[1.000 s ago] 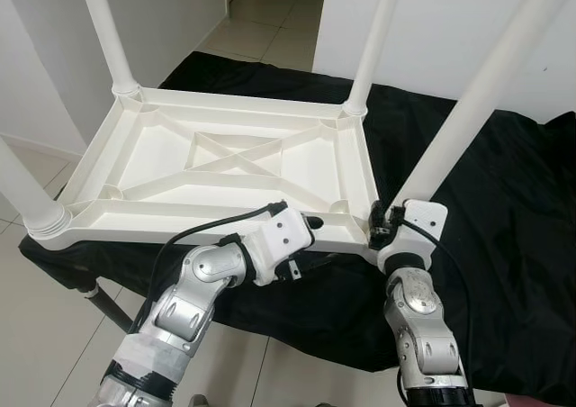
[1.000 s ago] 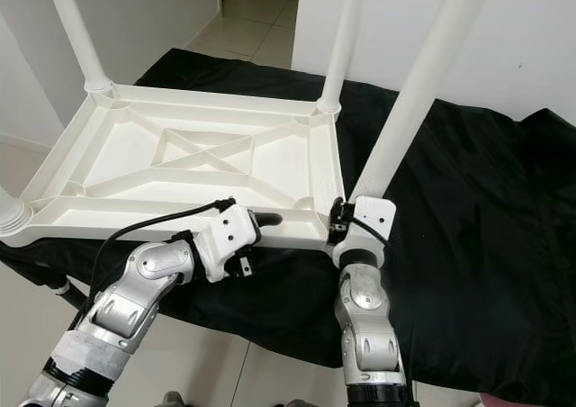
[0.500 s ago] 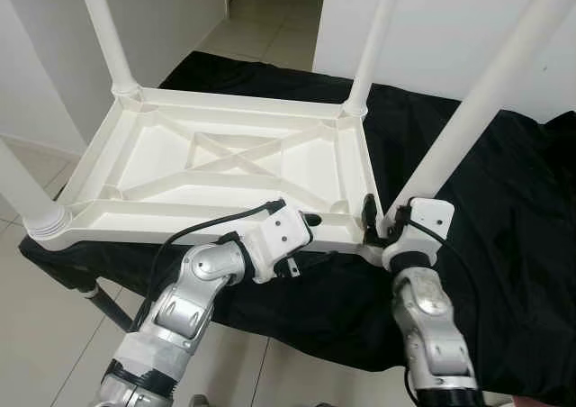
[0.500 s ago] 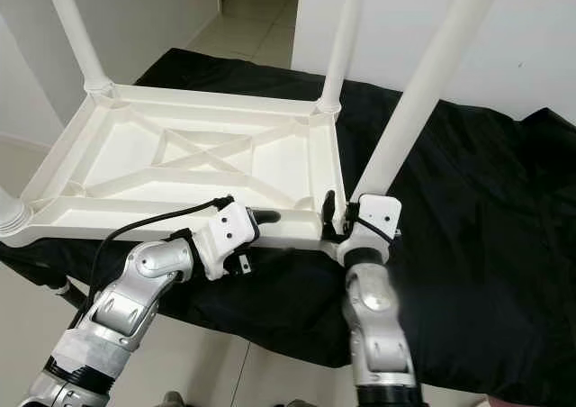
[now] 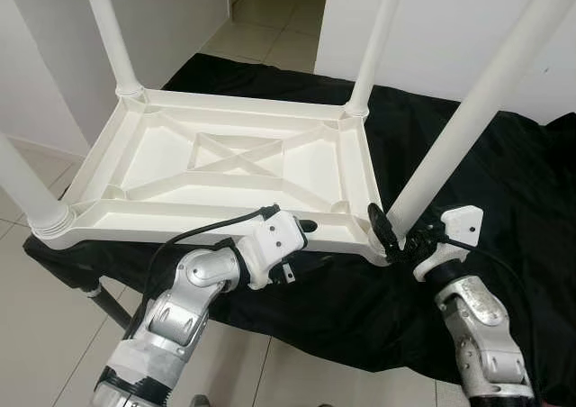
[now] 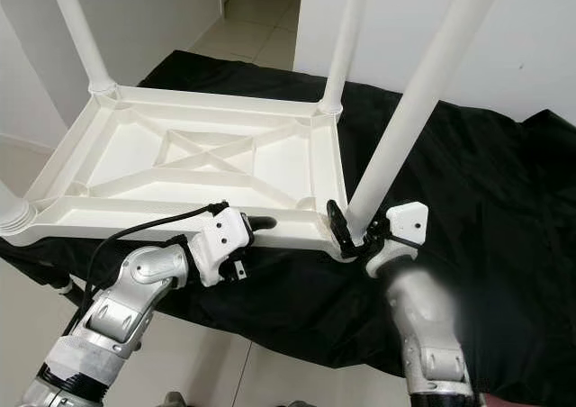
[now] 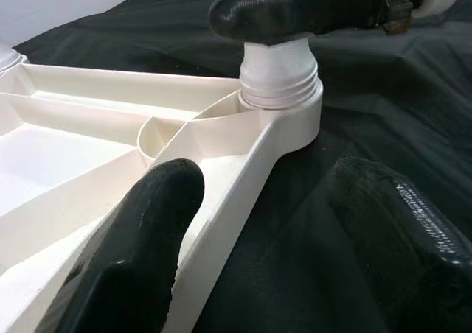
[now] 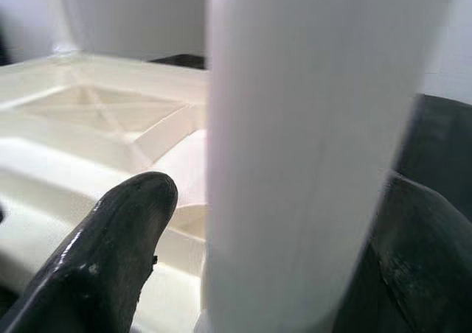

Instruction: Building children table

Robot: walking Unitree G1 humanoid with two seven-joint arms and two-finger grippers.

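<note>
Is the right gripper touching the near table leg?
Cannot tell. In the right wrist view the right gripper straddles the leg, but contact isn't plain.

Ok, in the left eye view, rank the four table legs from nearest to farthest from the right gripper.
1. Near right leg: between the jaws of the right gripper, at the table's near right corner.
2. Far right leg: far right corner.
3. Near left leg: near left corner, past the left gripper.
4. Far left leg: far left corner, diagonally opposite.

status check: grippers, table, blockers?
Left gripper open astride upturned white plastic table's near rim. Right gripper around near-right white leg at its socket. No blockers seen.
</note>
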